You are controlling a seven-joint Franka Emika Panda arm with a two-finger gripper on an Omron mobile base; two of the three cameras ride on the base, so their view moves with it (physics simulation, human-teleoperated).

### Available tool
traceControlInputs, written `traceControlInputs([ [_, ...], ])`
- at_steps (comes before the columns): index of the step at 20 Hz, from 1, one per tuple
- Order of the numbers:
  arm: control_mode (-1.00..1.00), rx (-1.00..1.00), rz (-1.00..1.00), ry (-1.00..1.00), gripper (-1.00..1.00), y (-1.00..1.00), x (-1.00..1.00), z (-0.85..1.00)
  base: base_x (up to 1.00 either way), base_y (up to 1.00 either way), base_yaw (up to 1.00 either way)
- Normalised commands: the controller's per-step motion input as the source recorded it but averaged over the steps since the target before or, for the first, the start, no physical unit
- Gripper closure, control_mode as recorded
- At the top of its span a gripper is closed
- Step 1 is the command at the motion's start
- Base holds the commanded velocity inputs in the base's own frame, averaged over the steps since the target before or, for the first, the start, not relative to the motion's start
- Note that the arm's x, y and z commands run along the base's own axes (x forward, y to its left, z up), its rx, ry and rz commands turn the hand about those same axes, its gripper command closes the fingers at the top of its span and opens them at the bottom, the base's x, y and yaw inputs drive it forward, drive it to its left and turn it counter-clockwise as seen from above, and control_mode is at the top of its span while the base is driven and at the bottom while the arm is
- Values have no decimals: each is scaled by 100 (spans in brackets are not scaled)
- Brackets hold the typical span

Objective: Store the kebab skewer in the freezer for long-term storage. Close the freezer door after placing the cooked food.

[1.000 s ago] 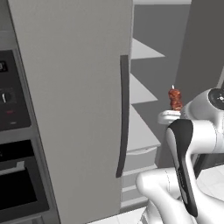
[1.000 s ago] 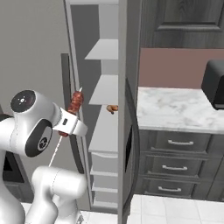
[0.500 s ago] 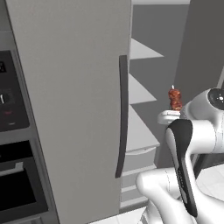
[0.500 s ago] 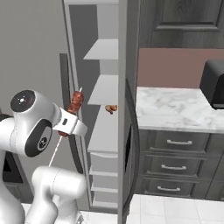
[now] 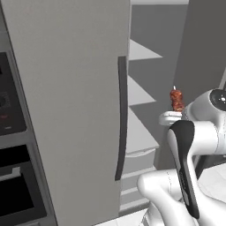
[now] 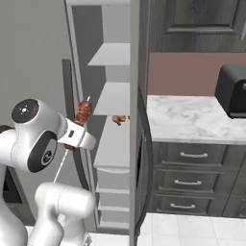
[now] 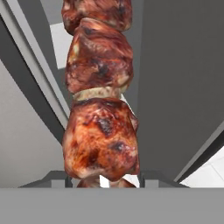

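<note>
— Anything different from a second ago?

— Hardly. The kebab skewer (image 5: 177,100) sits at the right of the left base view just where it did, upright, above the white wrist. The shelves (image 5: 140,95) seem to have slid a touch across the frame, but the whole picture moves with them, so I'd put that down to the base creeping, not the things.

— So what does that mean for the job?

— I'd judge the carry is nearly over and the placing not yet begun. The freezer (image 6: 108,103) is open in the middle of the right base view, its white shelves bare except for a small brownish item (image 6: 119,118) on the middle one. The freezer door (image 6: 135,144) stands edge-on just right of centre, so closing is yet to come.

— And the gripper?

— In the hand view the gripper (image 7: 103,178) is at the bottom centre, the meat chunks (image 7: 99,109) rising straight out from between the two tips, filling the middle of the frame. The fingers are drawn narrow and clamped on the stick just under the meat. In the right base view the skewer (image 6: 83,112) is in the left half of the frame, left of the shelves.
</note>
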Motion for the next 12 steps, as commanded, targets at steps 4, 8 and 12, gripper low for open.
traceControlInputs([
  [4,100,0,0,0,100,0,0,0,11,52,-15],
  [8,100,0,0,0,100,0,0,0,0,33,-13],
  [12,100,0,0,0,100,0,0,0,0,-2,-8],
])
